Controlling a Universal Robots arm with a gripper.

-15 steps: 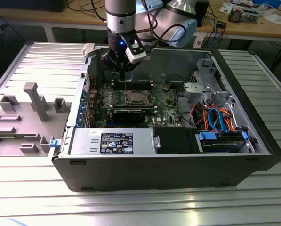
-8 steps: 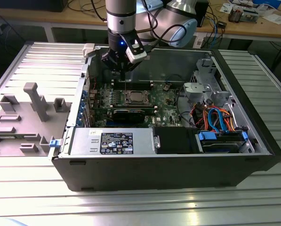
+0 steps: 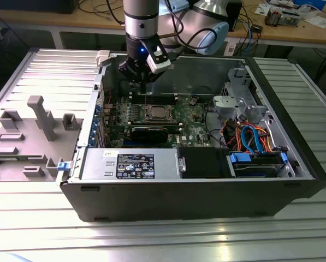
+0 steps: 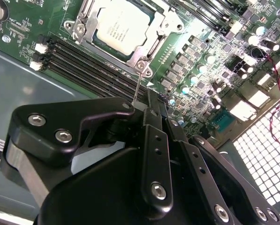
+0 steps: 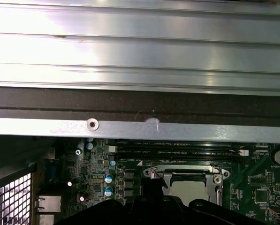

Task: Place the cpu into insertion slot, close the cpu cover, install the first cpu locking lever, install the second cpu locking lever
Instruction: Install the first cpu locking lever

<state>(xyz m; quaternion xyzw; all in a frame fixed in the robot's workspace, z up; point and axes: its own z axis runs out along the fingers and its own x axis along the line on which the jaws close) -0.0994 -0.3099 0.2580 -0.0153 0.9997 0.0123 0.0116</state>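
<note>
Above the socket (image 3: 155, 113) I see my gripper (image 3: 143, 78) hanging inside the open case (image 3: 294, 180), fingers drawn together beside a thin wire lever (image 4: 137, 89) that rises from the socket's corner. The cpu (image 4: 120, 27) already sits in the socket, silver top showing through the cover (image 4: 164, 29), which lies flat around it. Black memory slots (image 4: 90, 65) run just beside the socket. The case rests on the ribbed table (image 3: 152, 240).
</note>
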